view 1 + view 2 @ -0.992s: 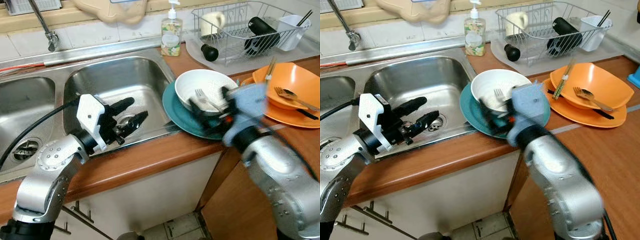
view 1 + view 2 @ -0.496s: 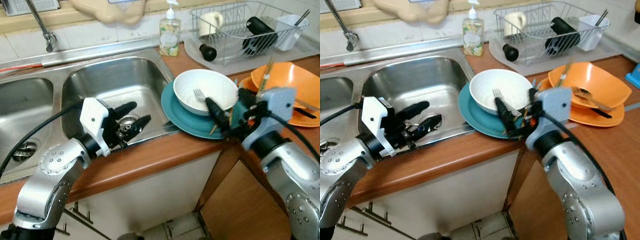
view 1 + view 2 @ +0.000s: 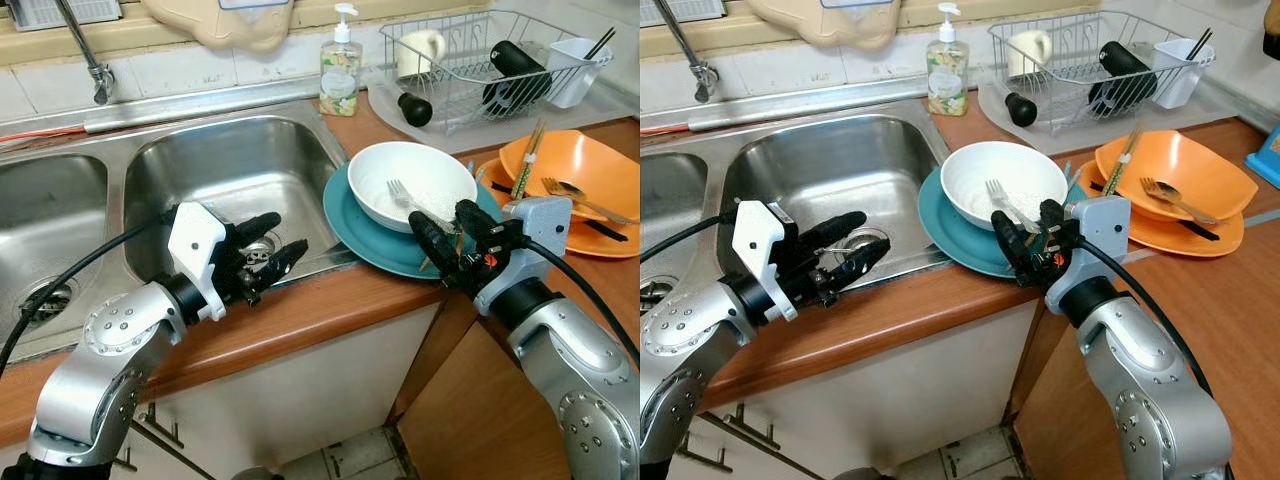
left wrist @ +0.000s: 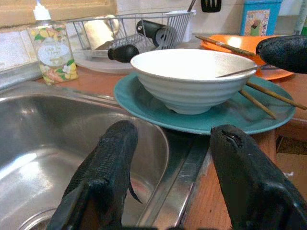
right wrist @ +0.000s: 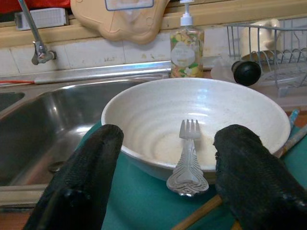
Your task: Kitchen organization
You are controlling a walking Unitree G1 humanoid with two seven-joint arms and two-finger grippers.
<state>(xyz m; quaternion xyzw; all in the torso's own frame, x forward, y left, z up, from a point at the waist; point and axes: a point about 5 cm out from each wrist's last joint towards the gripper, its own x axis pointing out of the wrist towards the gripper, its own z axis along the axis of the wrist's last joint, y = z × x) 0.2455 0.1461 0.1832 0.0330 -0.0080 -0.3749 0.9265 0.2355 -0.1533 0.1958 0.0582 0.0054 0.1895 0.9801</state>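
A white bowl (image 3: 415, 180) with a silver fork (image 3: 403, 194) in it sits on a teal plate (image 3: 352, 225) on the wooden counter, right of the sink. My right gripper (image 3: 440, 225) is open at the plate's near edge, its fingers pointing at the bowl (image 5: 192, 108) and framing the fork (image 5: 188, 155). My left gripper (image 3: 285, 236) is open with nothing in it, over the front right corner of the sink (image 3: 215, 165), aimed toward the plate (image 4: 139, 98). Two chopsticks (image 4: 261, 93) lie on the plate beside the bowl (image 4: 192, 76).
An orange bowl (image 3: 580, 160) on an orange plate holds chopsticks (image 3: 526, 150) and a spoon (image 3: 575, 192), right of the teal plate. Behind stand a dish rack (image 3: 470, 55) with a mug and a dark bottle, a soap bottle (image 3: 341, 65) and the faucet (image 3: 88, 50).
My right arm has moved only slightly and now settles at the plate's near edge, fingers toward the bowl. The left gripper has edged slightly right.
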